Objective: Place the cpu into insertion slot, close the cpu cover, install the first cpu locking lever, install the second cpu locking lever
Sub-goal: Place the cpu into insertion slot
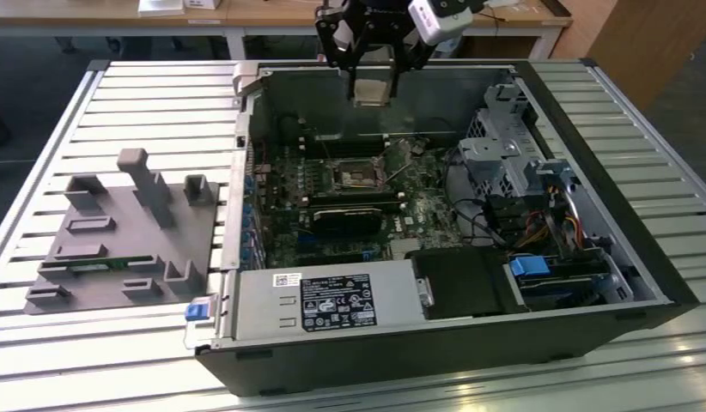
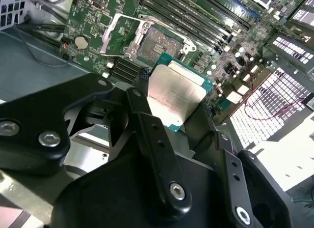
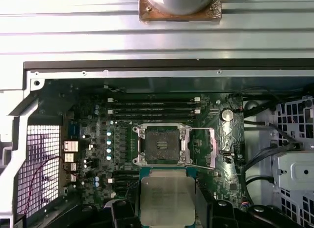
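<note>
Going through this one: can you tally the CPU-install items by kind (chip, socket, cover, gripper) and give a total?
cpu: 1, held in the gripper
insertion slot: 1, empty
cpu cover: 1, swung open
gripper: 1
Total: 4

Silvery-grey square cpu (image 2: 174, 90): matt metal lid, faintly mottled, teal-green board rim.
Black jointed pincer (image 2: 175, 104): smooth satin links, bright metal screw heads.
Thin silver cpu cover frame (image 2: 110, 34): bare shiny metal.
Green circuit board (image 2: 93, 14): glossy lacquer.
Ribbed silver desk (image 1: 136, 94): brushed metal slats.
Grey stepped fixture block (image 1: 124, 232): matt plastic.
</note>
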Robot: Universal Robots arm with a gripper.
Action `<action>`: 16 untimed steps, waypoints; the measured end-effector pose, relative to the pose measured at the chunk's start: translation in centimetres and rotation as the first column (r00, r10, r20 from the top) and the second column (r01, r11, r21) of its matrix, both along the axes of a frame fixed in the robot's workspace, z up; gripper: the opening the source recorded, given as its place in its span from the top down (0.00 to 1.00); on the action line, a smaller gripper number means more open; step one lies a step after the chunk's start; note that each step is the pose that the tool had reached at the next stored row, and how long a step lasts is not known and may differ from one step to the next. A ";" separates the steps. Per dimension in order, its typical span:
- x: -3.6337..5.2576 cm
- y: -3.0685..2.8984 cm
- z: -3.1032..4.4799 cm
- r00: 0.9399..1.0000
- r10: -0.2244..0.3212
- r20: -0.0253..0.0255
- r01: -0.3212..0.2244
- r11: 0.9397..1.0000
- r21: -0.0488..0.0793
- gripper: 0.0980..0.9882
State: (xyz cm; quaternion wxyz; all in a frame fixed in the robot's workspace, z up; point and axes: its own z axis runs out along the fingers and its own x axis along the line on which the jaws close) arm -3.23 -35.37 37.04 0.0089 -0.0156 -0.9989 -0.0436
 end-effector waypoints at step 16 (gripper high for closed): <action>-0.02 0.01 -0.43 0.966 -0.260 0.000 0.260 0.966 -0.001 0.50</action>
